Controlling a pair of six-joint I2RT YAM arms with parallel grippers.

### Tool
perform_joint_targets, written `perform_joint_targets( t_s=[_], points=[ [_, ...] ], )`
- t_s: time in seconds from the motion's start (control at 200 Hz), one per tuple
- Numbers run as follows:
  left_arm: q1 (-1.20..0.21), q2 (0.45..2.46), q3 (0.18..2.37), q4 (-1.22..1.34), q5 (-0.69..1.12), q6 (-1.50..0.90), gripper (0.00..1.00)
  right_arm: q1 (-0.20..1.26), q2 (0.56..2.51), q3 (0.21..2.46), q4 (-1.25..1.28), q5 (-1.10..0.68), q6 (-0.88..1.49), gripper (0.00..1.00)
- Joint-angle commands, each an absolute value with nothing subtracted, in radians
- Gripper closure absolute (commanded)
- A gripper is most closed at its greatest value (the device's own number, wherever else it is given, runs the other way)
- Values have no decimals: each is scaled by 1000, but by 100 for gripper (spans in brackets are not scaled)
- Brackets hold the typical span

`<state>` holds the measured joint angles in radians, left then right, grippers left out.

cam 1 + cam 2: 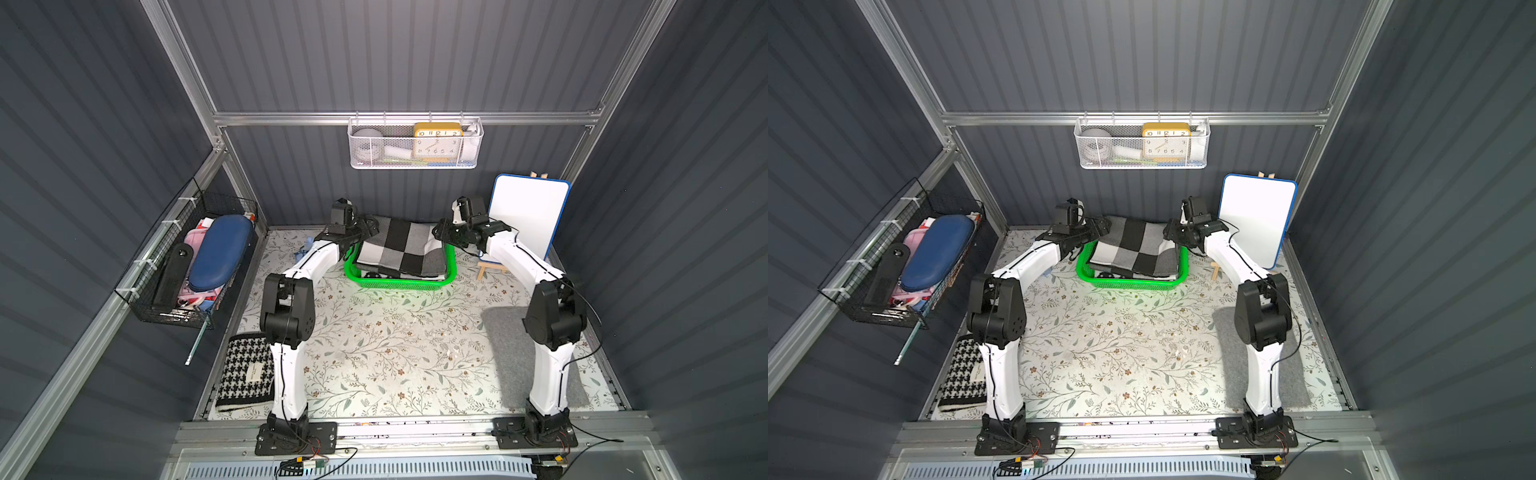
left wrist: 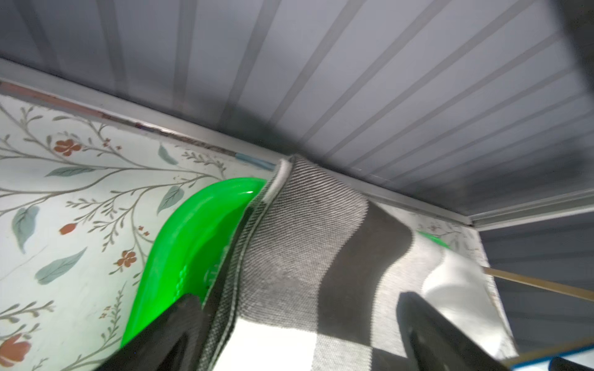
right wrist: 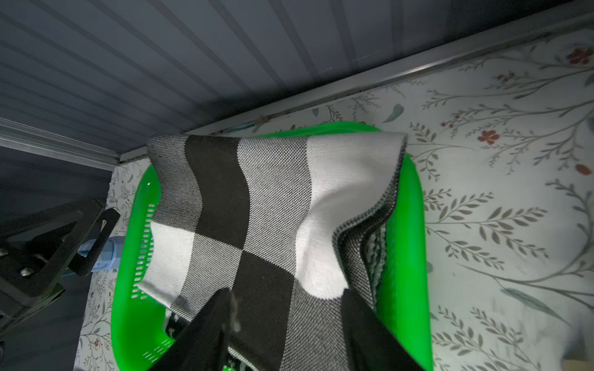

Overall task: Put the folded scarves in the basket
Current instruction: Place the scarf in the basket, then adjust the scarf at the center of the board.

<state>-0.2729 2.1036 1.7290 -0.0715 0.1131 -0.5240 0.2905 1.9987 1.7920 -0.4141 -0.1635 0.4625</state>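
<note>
Left fingers (image 2: 160,340) and right fingers (image 3: 209,334) both spread apart, scarf (image 1: 401,249) lying right between them across the basket (image 1: 399,285).

Both top views: even overhead light, centre sharp; walls (image 1: 83,145) darken toward the corners, frame rails (image 1: 181,62) splay outward at the edges.
Left wrist view: dim, soft, slightly smeared; glare streak on basket (image 2: 180,244) rim; white squares of scarf (image 2: 305,263) blown out.
Right wrist view: crisper weave; right gripper (image 3: 286,290), near fingers (image 3: 205,337) out of focus.
</note>
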Motion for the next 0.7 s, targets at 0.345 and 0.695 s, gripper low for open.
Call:
perform_joint_targets(
  t_s=[0.345,0.695],
  points=[
    [-507,1709,1407,77,240,-583,1,287,1298,1155,-498,-1,485,40],
    [-828,1609,1167,210,122,-785,1,287,758,798,-602,126,654,40]
  ],
)
